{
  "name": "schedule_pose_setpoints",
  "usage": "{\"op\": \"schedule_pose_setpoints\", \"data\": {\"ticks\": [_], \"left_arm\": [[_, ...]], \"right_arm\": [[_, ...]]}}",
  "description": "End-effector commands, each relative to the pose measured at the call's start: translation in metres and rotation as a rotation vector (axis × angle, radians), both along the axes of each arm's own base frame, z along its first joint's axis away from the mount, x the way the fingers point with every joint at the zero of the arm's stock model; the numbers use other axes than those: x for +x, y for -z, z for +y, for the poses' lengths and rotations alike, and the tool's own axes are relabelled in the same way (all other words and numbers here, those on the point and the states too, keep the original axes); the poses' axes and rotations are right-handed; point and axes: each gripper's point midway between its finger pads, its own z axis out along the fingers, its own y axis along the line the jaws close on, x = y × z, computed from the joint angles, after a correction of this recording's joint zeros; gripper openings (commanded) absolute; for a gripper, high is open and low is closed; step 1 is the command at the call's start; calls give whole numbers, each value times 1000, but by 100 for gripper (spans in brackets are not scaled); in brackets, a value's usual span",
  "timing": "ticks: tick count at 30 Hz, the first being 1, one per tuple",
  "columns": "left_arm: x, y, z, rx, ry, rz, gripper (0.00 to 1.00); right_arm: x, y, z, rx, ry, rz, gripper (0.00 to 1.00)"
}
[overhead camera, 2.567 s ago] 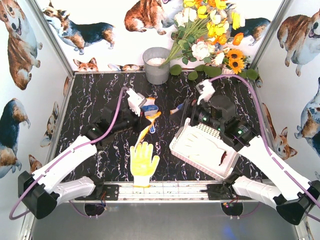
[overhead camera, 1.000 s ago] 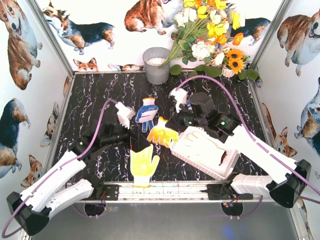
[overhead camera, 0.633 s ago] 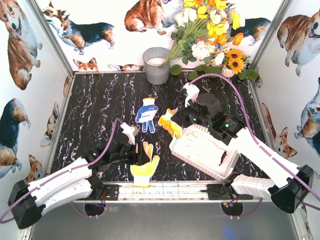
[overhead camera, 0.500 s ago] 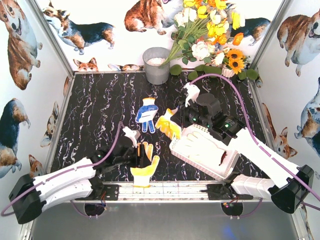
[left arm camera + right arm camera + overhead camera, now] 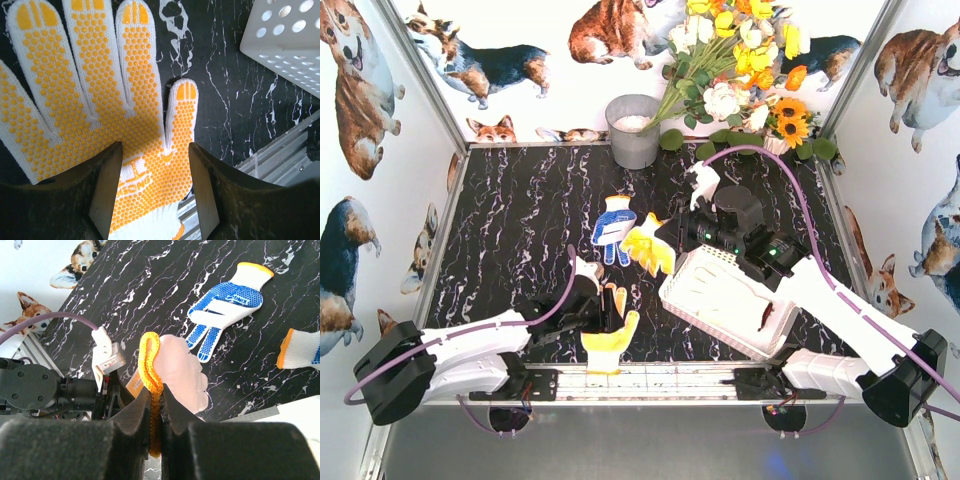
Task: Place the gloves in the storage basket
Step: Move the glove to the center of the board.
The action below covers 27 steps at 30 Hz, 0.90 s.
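A yellow-dotted glove (image 5: 610,328) (image 5: 100,90) lies flat, palm up, by the table's near edge. My left gripper (image 5: 603,305) (image 5: 155,195) is down on it. Its jaws stand half apart astride the palm and thumb base, and the fabric between them is not bunched. My right gripper (image 5: 672,236) (image 5: 159,412) is shut on the orange cuff of a second glove (image 5: 648,248) (image 5: 180,371), which hangs beside the storage basket's (image 5: 715,262) (image 5: 290,35) far-left corner. White gloves (image 5: 725,295) lie inside the basket. A blue-dotted glove (image 5: 613,224) (image 5: 227,315) rests mid-table, and another glove (image 5: 302,352) lies to its right.
A grey metal bucket (image 5: 634,130) stands at the back centre, with a bunch of flowers (image 5: 740,70) beside it at the back right. The aluminium rail (image 5: 660,380) runs along the near edge, just in front of the yellow-dotted glove's cuff.
My left gripper came down toward the near edge onto the yellow-dotted glove and narrowed its jaws. My right gripper carried its glove up to the basket's corner and now holds almost still.
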Motion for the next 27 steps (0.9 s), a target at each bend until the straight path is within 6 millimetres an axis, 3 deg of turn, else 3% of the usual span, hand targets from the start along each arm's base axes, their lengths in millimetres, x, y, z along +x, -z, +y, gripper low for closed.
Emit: {"op": "schedule_pose_setpoints", "data": {"ticks": [1, 8, 14, 22, 24, 27], "left_arm": [[12, 1, -4, -33, -44, -52, 50], [23, 14, 10, 28, -125, -77, 49], [42, 7, 14, 31, -200, -133, 49], [61, -7, 2, -20, -219, -149, 52], [67, -22, -2, -43, -203, -168, 60], [75, -51, 0, -25, -178, -204, 80]], "right_arm": [[4, -32, 3, 86, 2, -84, 0], [5, -33, 2, 88, 6, -91, 0], [5, -36, 1, 82, 2, -111, 0], [11, -38, 8, 69, -26, -147, 0], [18, -32, 15, 56, -41, -146, 0], [27, -30, 24, 29, -67, -175, 0]]}}
